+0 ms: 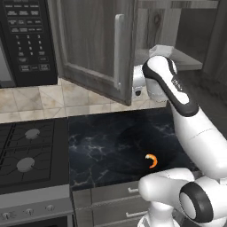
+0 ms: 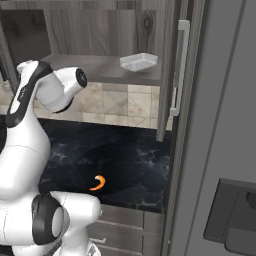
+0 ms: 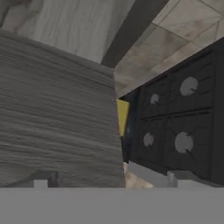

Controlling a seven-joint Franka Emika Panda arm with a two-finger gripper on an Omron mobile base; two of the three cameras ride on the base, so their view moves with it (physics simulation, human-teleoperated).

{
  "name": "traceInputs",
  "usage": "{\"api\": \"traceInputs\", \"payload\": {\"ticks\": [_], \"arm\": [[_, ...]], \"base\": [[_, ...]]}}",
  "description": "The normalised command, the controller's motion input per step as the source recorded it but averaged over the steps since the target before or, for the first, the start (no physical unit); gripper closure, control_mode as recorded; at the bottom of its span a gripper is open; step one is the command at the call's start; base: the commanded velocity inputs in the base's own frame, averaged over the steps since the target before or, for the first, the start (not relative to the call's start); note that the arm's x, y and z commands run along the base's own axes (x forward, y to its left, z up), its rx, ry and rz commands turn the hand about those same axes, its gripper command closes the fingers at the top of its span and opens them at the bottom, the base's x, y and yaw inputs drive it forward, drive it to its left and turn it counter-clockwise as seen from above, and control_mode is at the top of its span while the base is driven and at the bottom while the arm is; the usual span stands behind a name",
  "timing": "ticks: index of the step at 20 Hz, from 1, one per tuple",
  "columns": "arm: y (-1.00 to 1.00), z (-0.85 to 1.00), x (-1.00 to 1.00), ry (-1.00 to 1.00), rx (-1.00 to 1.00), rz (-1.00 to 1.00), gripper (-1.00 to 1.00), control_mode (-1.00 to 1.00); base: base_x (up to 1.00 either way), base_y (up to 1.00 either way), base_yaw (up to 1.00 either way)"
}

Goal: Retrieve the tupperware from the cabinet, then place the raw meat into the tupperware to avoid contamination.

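Wood-grain cabinet (image 1: 95,44) door is open. Tupperware (image 2: 138,62) sits on the shelf (image 2: 100,70) inside, not retrieved. Raw meat (image 1: 152,160) lies alone on the dark tabletop (image 1: 111,146). Gripper (image 3: 109,179) spread wide, empty, beside the door. Both steps left.
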Motion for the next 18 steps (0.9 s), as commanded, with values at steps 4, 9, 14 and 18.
{"api": "traceInputs", "payload": {"ticks": [4,9,14,18], "arm": [[1.0,-0.39,-0.07,0.0,0.09,0.06,-1.0,-1.0],[1.0,-0.37,-0.23,-0.07,0.07,0.0,-1.0,-1.0],[0.73,-0.16,-0.12,-0.13,0.06,-0.05,-1.0,-1.0],[0.34,-0.01,0.0,-0.03,0.0,-0.06,-1.0,-1.0]], "base": [[0.0,0.0,0.0],[0.0,0.0,0.0],[0.0,0.0,0.0],[0.0,0.0,0.0]]}}
